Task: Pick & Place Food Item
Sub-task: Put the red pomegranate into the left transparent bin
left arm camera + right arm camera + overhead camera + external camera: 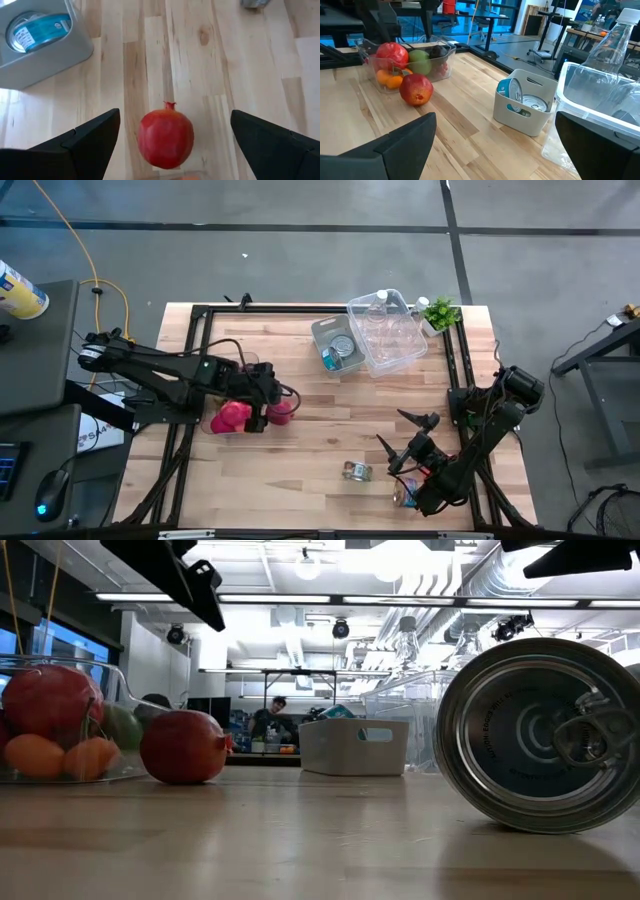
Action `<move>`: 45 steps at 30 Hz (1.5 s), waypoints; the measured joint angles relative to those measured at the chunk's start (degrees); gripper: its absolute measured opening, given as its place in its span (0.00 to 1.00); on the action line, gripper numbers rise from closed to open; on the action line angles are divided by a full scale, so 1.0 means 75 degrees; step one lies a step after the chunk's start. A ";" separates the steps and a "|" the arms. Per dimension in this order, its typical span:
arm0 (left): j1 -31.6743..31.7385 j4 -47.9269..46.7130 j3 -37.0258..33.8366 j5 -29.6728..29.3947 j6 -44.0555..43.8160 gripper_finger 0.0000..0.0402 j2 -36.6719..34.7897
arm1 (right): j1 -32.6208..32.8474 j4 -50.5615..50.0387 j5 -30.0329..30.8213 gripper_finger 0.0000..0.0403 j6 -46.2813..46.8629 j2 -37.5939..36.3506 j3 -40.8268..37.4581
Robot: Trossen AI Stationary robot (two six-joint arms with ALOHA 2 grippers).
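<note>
A red pomegranate [166, 139] rests by its side on the wooden table, just right of a clear bowl of fruit [232, 418] at the table's left. My left gripper [175, 114] hangs open above the pomegranate, one finger to each side of it and well clear of it, as the left wrist view shows. The pomegranate [184, 747] also shows in the low view beside the bowl [60, 720]. My right gripper [392, 427] waits open at the table's right near side, facing the pomegranate [416, 89] from a distance.
A grey bin holding cans [335, 345] and a clear tub with bottles [390, 330] stand at the far middle, a small plant [438, 312] beside them. One can [357, 471] lies on its side near the near edge, another [404, 496] under the right arm. Bare wood lies mid-table.
</note>
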 joint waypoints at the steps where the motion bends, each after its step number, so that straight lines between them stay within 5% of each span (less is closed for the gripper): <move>1: 0.0000 0.0000 0.0000 -0.0032 0.0015 0.92 0.0000 | 0.0000 0.0000 0.0000 0.98 0.0000 0.0000 0.0000; 11: -0.0256 0.0058 0.0000 -0.1829 -0.0138 0.92 0.0000 | 0.0000 0.0003 -0.0015 0.98 -0.0071 0.0000 0.0000; 21: -0.0421 0.0013 0.0000 -0.1902 0.0800 0.92 0.0000 | 0.0000 0.0035 -0.0023 0.98 -0.0195 0.0000 0.0000; 27: -0.0138 -0.0022 -0.0084 -0.1709 -0.0157 0.92 0.0030 | 0.0000 0.0061 -0.0020 0.98 -0.0195 0.0000 0.0000; 45: 0.0038 0.0691 -0.1117 -0.1052 -0.0409 0.92 0.0662 | 0.0000 0.0064 -0.0031 0.98 -0.0193 0.0000 0.0002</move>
